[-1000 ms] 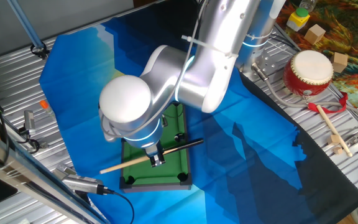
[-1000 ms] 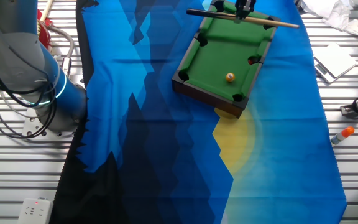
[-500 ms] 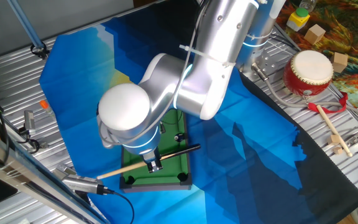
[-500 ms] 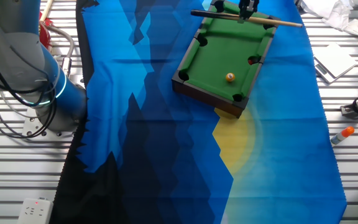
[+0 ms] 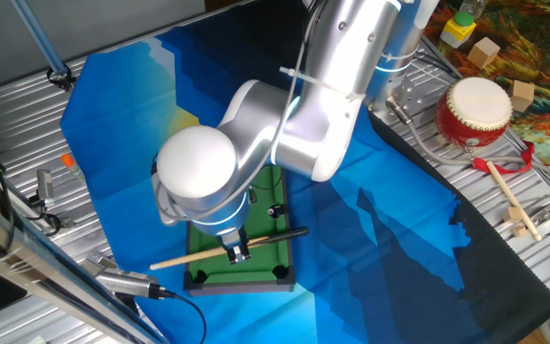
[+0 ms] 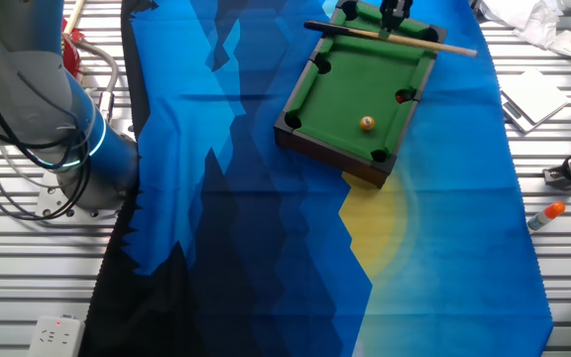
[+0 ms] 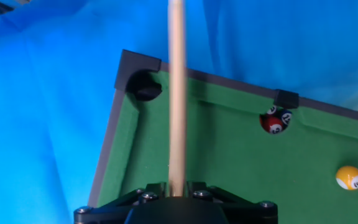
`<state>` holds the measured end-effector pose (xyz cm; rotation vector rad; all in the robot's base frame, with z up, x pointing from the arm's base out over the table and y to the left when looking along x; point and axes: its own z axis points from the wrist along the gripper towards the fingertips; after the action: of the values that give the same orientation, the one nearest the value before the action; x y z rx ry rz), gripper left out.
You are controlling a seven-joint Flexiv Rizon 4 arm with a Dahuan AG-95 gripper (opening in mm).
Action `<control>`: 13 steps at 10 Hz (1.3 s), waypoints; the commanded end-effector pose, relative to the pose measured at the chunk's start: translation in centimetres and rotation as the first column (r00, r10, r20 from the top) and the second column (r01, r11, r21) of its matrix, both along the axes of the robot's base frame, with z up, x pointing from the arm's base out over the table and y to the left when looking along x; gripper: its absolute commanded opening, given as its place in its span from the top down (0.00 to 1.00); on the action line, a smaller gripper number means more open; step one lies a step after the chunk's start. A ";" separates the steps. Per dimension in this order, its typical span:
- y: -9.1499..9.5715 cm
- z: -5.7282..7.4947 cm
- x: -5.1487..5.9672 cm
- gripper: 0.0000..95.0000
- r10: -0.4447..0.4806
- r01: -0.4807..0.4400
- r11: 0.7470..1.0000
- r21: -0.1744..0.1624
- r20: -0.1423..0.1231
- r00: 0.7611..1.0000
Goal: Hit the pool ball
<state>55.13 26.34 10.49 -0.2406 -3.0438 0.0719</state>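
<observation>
A small green toy pool table [image 6: 345,94] lies on a blue cloth. The pool ball [image 6: 367,123], orange with a pale spot, rests on the felt near a long rail; the hand view has it at the right edge [image 7: 349,177]. My gripper [image 6: 395,20] hangs over the table's far end, shut on a wooden cue stick [image 6: 434,42] that lies crosswise over that end. In the hand view the cue [image 7: 176,93] runs straight up from the gripper [image 7: 176,186], well left of the ball. One fixed view shows the gripper [image 5: 239,252] and cue [image 5: 189,258] under the arm.
A tiny red ball [image 7: 275,122] sits by a side pocket, and a corner pocket [image 7: 145,87] is left of the cue. A red drum [image 5: 474,110], a drumstick [image 5: 509,196] and wooden blocks [image 5: 490,53] lie to the right. An orange marker [image 6: 546,211] lies off the cloth.
The gripper and cue have shifted and turned slightly over the table's end. The orange ball has not moved.
</observation>
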 end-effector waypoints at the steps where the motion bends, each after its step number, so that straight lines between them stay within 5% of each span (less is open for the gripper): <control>1: -0.1 0.0 0.0 0.20 0.005 -0.005 1.000 -0.001 0.012 1.000; 5: -0.1 0.0 0.0 0.20 0.008 -0.007 1.000 -0.006 0.035 0.999; 6: -0.1 0.0 0.0 0.40 0.007 -0.007 1.000 -0.010 0.037 0.999; 8: -0.2 -0.2 0.0 0.40 0.002 -0.001 1.000 -0.023 0.037 0.999; 9: -0.5 -0.6 0.1 0.60 -0.003 0.004 1.000 -0.030 0.036 0.999; 12: -1.8 -2.4 0.6 0.60 0.005 -0.002 0.999 -0.044 0.048 0.999; 13: -2.2 -3.1 0.7 1.00 0.007 -0.004 0.999 -0.047 0.055 0.998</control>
<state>56.00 24.13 7.05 -0.2445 -3.1062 0.1356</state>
